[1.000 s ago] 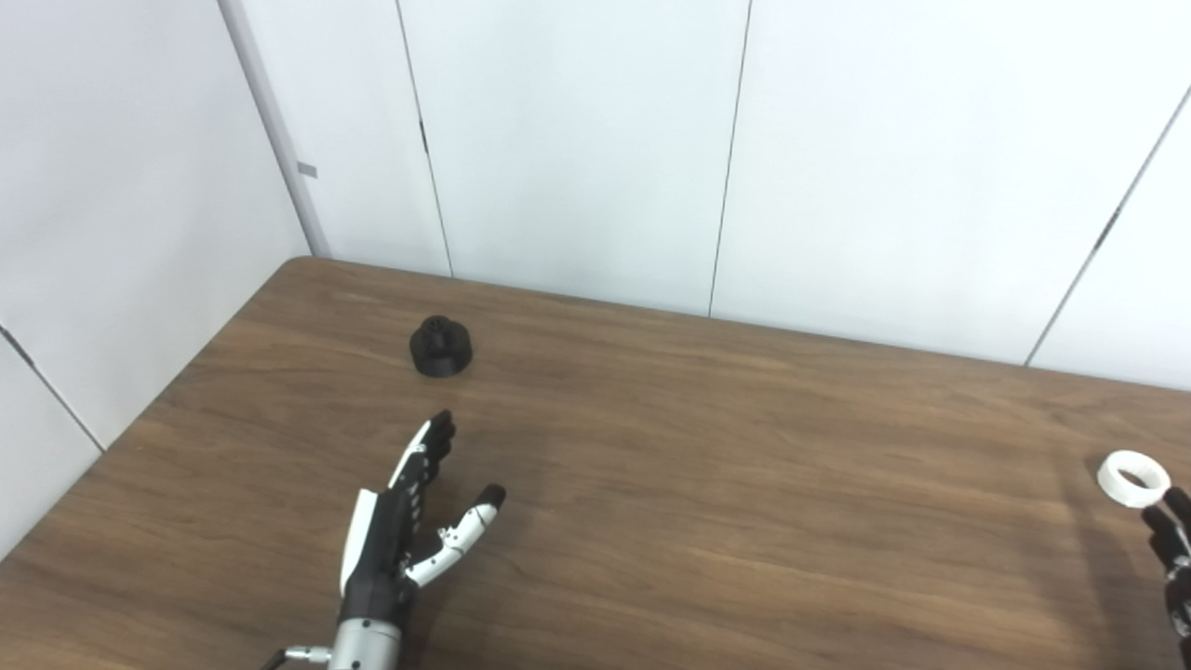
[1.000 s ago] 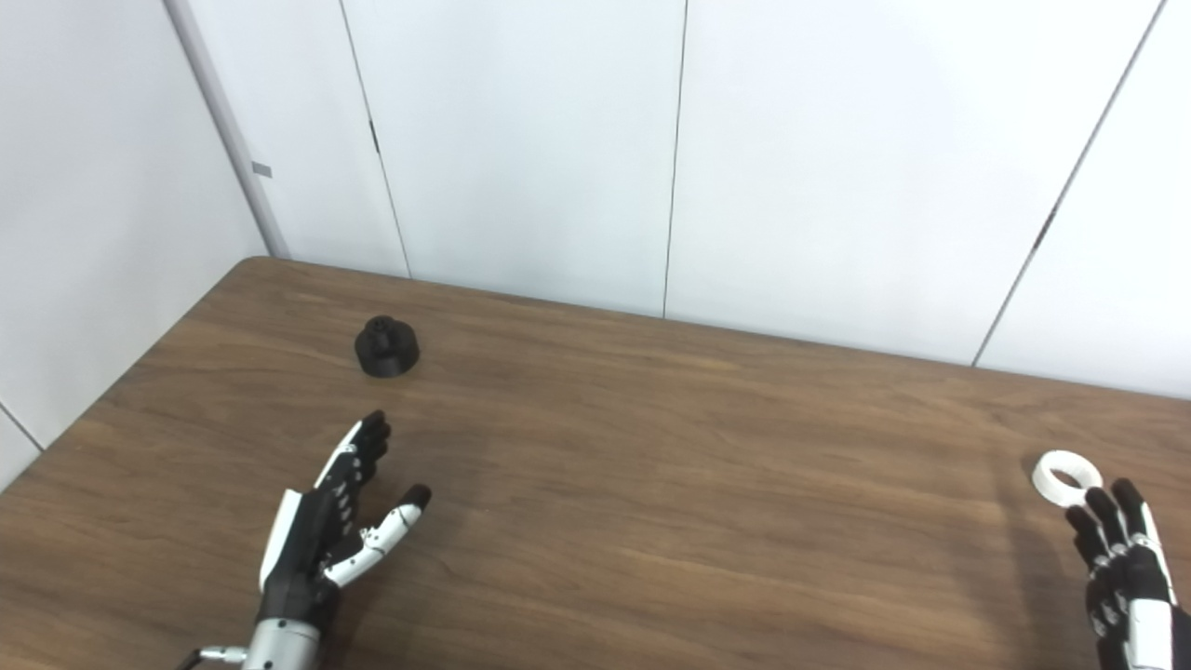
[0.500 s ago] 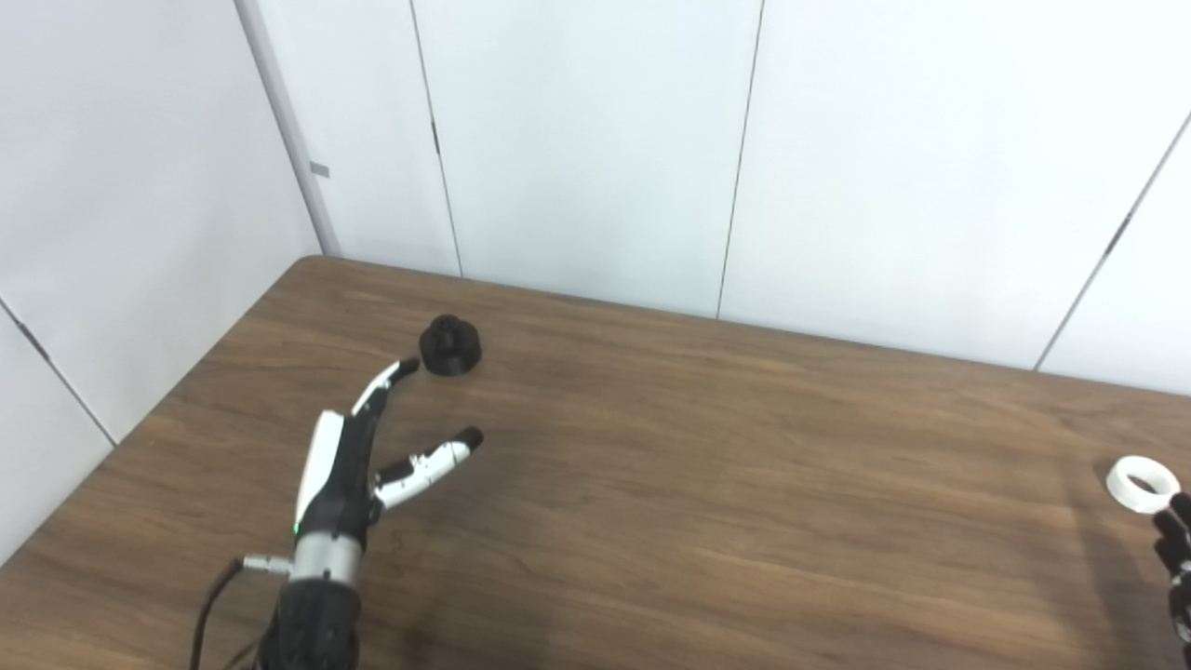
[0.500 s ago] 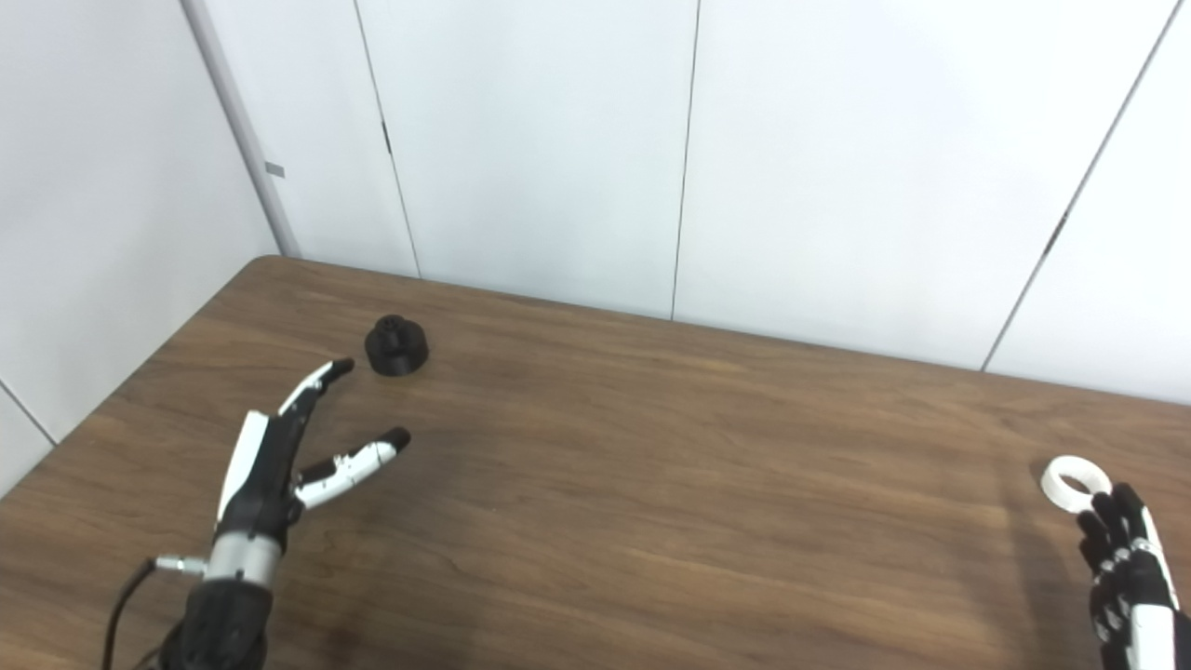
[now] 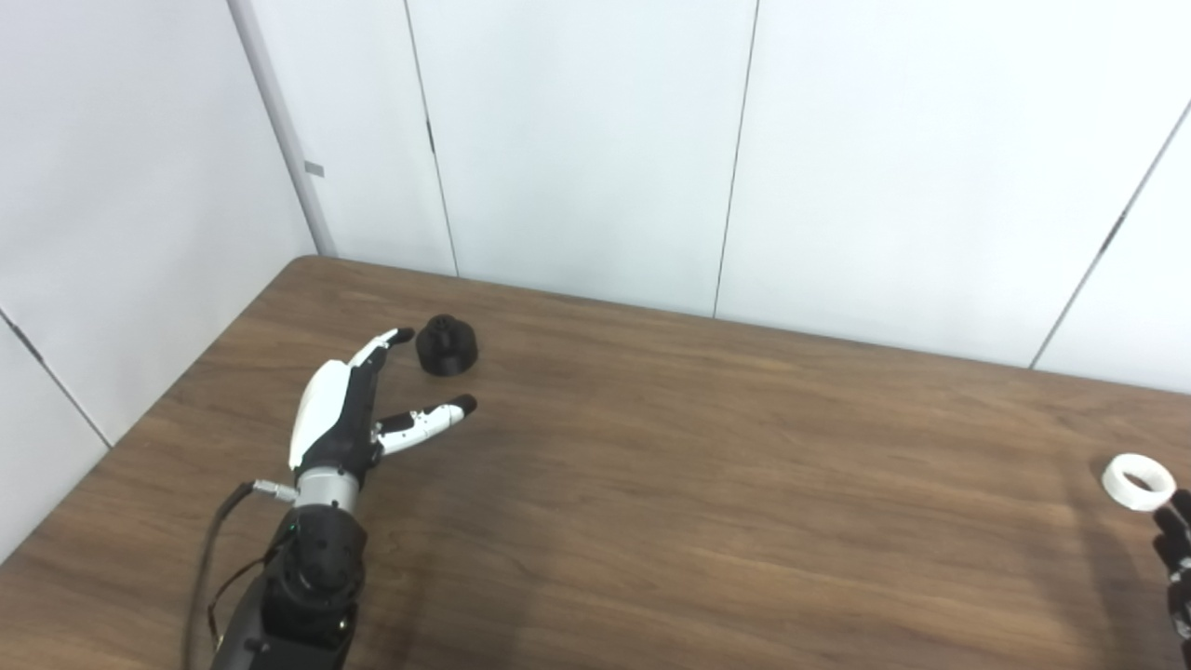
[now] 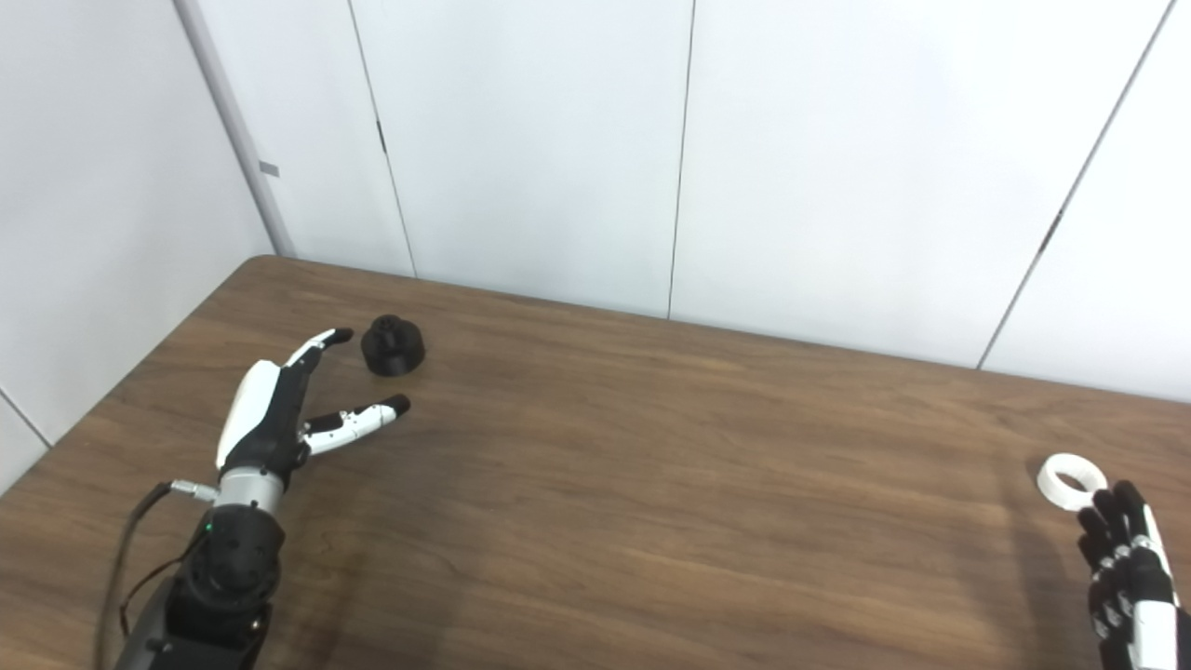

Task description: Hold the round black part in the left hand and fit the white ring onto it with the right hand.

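The round black part [image 5: 446, 345] stands on the brown table at the far left. My left hand [image 5: 358, 409] is open, its fingers reaching along the part's left side and its thumb pointing right below the part; it does not hold the part. The white ring [image 6: 1071, 480] lies flat on the table at the far right. My right hand [image 6: 1126, 582] is open just in front of the ring, fingertips close to it, and mostly cut off by the picture's edge.
The brown wooden table [image 5: 726, 484] ends at white wall panels [image 5: 577, 140] behind and at the left. A black cable [image 5: 207, 568] runs along my left forearm.
My left hand has moved forward and left, from well short of the black part to right beside it. The right hand has stayed near the ring. The camera shifted slightly.
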You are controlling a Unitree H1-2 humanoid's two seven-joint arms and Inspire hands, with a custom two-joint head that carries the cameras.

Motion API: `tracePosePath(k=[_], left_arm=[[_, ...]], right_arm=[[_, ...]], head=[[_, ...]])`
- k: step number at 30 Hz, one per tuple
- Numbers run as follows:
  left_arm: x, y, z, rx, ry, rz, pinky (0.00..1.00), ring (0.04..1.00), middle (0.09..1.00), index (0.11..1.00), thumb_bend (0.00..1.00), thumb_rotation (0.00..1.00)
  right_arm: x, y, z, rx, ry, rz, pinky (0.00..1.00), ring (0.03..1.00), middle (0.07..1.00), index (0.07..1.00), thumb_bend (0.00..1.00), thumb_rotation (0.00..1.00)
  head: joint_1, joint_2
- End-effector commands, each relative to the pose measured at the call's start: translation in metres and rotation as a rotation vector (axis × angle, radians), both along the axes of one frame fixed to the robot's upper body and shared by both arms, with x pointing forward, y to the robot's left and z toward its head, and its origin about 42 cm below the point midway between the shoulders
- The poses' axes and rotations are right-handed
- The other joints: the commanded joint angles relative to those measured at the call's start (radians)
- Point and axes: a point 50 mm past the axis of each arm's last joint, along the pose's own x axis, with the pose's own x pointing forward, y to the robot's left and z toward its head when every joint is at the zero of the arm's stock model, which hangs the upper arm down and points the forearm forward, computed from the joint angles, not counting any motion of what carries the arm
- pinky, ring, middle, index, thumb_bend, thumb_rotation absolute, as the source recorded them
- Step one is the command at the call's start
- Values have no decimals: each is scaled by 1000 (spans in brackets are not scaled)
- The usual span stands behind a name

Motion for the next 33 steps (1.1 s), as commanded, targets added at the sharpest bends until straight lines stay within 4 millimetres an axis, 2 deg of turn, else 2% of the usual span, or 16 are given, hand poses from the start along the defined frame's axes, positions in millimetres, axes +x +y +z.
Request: tracePosePath(k=[1,9,19,25,30,33], left_arm=[[17,8,25,84,-82,5,915,964,942,887,843,380],[47,23,32,132,-55,40,889,976,942,884,882,366],[72,29,31,192,15,74,918,980,943,881,893,376],[87,36,28,263,67,74,998,975,931,860,897,360],[98,42,27,364,143,87,1000,995,940,846,906,413],[104,45,27,389,175,104,1000,1000,953,831,908,416]], right_arm=[[-29,10,-48,77,160,-16,1000,974,982,990,457,1000],[-30,11,-49,74,155,-11,1000,974,980,988,439,1000],[-31,13,-50,82,159,-12,1000,962,976,986,462,1000],[-33,15,-48,83,170,-19,997,953,969,981,492,1000],[-34,15,-49,71,170,-22,984,952,969,983,518,1000],[-33,15,-50,80,165,-25,981,952,965,977,500,1000]], head=[[0,0],[-3,2],[-10,3],[-18,6],[-21,6],[-21,6]])
